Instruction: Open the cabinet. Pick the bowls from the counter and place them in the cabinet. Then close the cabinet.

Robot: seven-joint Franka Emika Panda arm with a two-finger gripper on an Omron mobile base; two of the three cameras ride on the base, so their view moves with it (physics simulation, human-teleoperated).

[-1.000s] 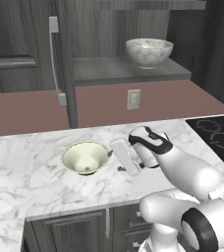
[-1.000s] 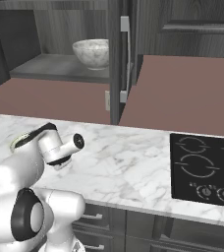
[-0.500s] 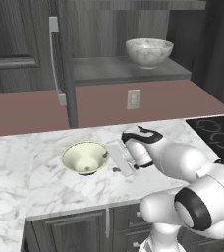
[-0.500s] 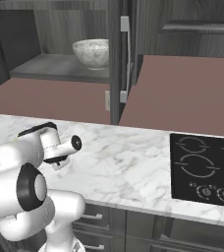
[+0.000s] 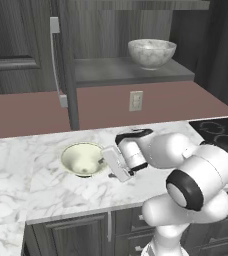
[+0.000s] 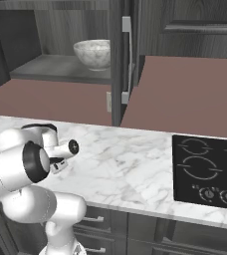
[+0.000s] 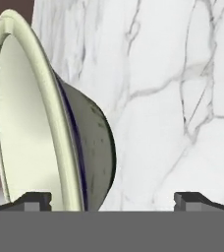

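The pale cream bowl (image 5: 83, 159) sits upright on the white marble counter (image 5: 46, 195). My gripper (image 5: 107, 163) lies low at the bowl's right side and is open. In the hand view the cream bowl (image 7: 30, 123) fills the left half, and its rim passes between the fingertips of my gripper (image 7: 113, 201). Nothing is clamped. The cabinet (image 5: 71, 65) stands open, its silver handle on the swung-out door. The marbled grey-white bowl (image 5: 152, 52) rests on its shelf, and the right base view shows that bowl (image 6: 93, 54) on the same shelf.
The black cooktop (image 5: 221, 131) lies to the right on the counter. A wall outlet (image 5: 135, 100) is set in the reddish backsplash. Low dark cabinets (image 5: 86, 235) run under the counter's front edge. An open cabinet door (image 6: 118, 60) hangs above the counter.
My gripper has moved left along the counter to the cream bowl, so its rim now lies between the fingers. The cream bowl has shifted slightly left; the marbled bowl has stayed in place.
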